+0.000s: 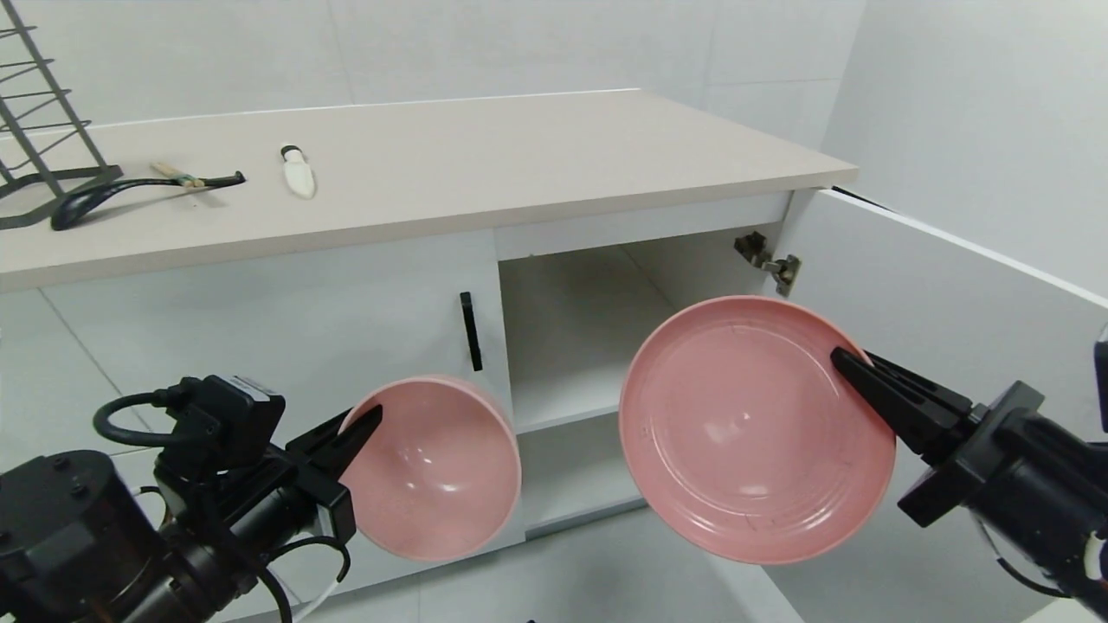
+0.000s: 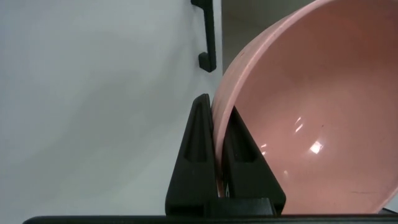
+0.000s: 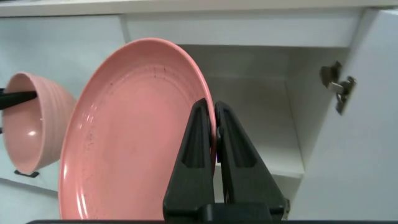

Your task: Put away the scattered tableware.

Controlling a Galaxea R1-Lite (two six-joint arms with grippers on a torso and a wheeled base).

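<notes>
– Tableware in hand, none shelved: round shallow pink plastic plate (image 1: 744, 433), stood on edge in the air just before the open white cabinet compartment (image 1: 576, 346). Pinched at the rim by the right gripper (image 1: 838, 356), jaws narrowed to the rim's thickness, one finger on each face.
– And beside it?
– Deep pink plastic bowl (image 1: 441, 480), tipped on its side, hollow turned toward the head camera, hung before the closed white door with the black bar handle (image 1: 470, 331). Clamped at the rim by the left gripper (image 1: 374, 415), jaws likewise nearly together, bowl wall between them.
– Step in hand, then?
– Looked like stowing: both pieces aloft at the cabinet, neither set down yet. Probably called next for tilting the plate flat, sliding it in past the swung-out white door (image 1: 943, 329), and lowering it onto the shelf before letting go. Same for the bowl after.
– Left over?
– Up on the beige countertop (image 1: 519, 156): small white spoon (image 1: 299, 173) and black long-handled utensil (image 1: 130, 192), lying near the dark wire rack (image 1: 43, 112).
</notes>
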